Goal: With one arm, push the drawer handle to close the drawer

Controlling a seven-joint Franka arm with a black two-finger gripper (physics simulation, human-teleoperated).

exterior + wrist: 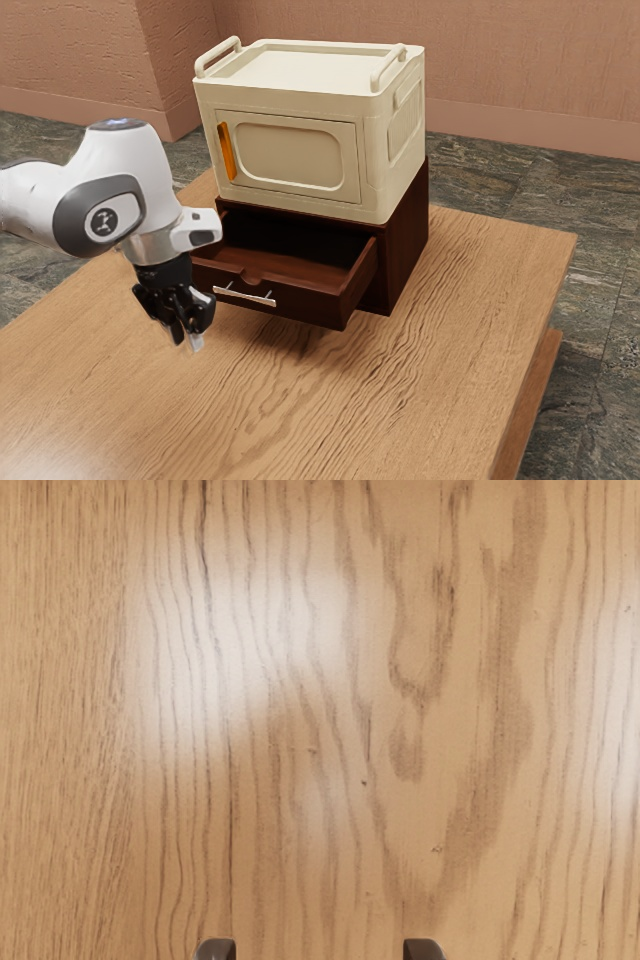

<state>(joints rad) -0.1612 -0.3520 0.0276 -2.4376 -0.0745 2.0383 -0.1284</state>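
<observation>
Drawer (312, 309): it is standing open, jutting from the near side of the dark cabinet (407, 250) on the surface (420, 400). Its wood is showing a deep reddish brown, and the interior is darkening toward the far end. The front panel is facing near, with a shallow scooped notch (252, 281) dipping into its top edge. Below the notch, the handle (244, 297) is showing as a slim, straight silver bar, sitting on short posts and catching light.

Tool (187, 339): it is hanging just to the exterior view's left of the handle and nearer, pointing downward, standing apart from the bar. It is standing open; in the wrist view its two tips are showing well separated, with bare wood grain and pale glare lying beyond them. The arm (110, 190) is reaching in from the exterior view's left, overlapping the drawer's left end in that view.

Above: a cream box (376, 145) is resting on the cabinet, carrying two raised rails on top and an orange pull (227, 152) on its left front.
</observation>
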